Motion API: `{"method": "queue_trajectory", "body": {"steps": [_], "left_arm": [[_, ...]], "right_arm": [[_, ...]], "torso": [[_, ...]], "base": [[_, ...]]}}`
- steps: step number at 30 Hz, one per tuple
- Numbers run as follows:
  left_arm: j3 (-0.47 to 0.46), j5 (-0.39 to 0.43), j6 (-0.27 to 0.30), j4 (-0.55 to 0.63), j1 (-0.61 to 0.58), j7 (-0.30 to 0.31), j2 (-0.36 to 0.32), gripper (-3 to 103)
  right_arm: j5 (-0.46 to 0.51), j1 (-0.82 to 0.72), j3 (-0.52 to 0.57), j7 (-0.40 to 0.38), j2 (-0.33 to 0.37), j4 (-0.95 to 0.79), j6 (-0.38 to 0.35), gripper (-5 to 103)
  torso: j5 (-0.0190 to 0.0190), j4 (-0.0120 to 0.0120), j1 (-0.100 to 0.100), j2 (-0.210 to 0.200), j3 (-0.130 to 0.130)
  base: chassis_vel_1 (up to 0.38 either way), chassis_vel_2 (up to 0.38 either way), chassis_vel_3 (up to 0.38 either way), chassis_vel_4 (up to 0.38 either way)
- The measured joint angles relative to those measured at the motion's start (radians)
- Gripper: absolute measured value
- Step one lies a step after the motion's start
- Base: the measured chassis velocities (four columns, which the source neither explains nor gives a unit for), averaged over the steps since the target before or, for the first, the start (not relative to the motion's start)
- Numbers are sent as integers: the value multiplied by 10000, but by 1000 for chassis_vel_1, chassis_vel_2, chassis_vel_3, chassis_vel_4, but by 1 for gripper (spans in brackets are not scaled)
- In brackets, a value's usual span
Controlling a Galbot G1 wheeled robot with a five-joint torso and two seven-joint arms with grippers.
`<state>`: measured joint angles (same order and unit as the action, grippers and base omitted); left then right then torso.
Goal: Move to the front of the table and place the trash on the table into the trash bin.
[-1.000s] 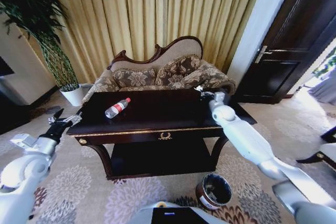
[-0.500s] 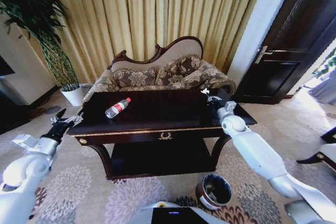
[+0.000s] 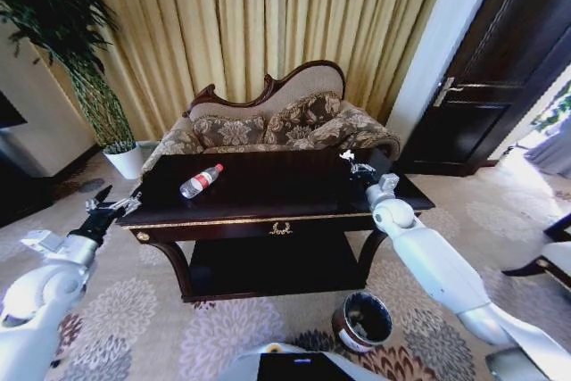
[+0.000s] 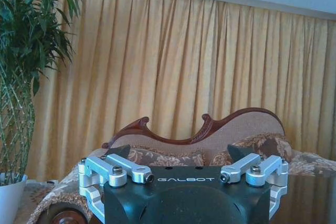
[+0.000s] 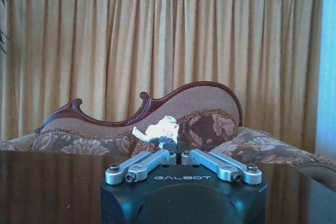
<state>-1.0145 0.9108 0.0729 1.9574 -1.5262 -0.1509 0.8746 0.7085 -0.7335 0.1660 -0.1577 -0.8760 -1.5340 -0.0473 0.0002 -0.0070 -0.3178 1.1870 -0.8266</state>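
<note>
Gold pleated curtains point(image 3: 268, 24) hang across the back of the room, with a patterned sofa point(image 3: 277, 127) under them, a potted plant point(image 3: 67, 51) at the robot's left and a dark door point(image 3: 500, 69) at its right. Floral carpet point(image 3: 134, 310) covers the floor.

Before the sofa stands the dark glossy table point(image 3: 268, 194), its tabletop edged in gold and a gold handle point(image 3: 280, 229) on the front drawer. On the floor near the table's front right leg sits the round dark-brown trash bin point(image 3: 363, 322), well apart from the tabletop.

The right arm reaches over the right end of the tabletop; the right gripper point(image 3: 352, 164) has its fingers closed on a white crumpled scrap point(image 5: 157, 128), which shows above the closed fingers in the right wrist view. The left gripper point(image 3: 105, 205) hangs just off the table's left front corner, its fingers point(image 4: 118, 153) spread wide and holding nothing.

A clear plastic bottle point(image 3: 200, 181) with a red cap and a red-and-white label lies on its side on the left part of the tabletop, near the back edge
</note>
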Motion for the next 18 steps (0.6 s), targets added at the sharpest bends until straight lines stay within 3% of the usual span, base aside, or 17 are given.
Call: {"method": "queue_trajectory", "body": {"steps": [12, 18], "left_arm": [[-3, 4, 6, 40, 0, -5, -31, 100], [-45, 1, 6, 45, -36, -23, 51, 100]], "right_arm": [[-235, -360, 151, -328, -81, -294, -95, 0], [-424, -659, 140, -359, -62, -389, -167, 0]], "torso": [[3, 0, 9, 4, 4], [0, 7, 12, 7, 5]], "base": [[257, -241, -246, 248], [78, -86, -95, 67]]}}
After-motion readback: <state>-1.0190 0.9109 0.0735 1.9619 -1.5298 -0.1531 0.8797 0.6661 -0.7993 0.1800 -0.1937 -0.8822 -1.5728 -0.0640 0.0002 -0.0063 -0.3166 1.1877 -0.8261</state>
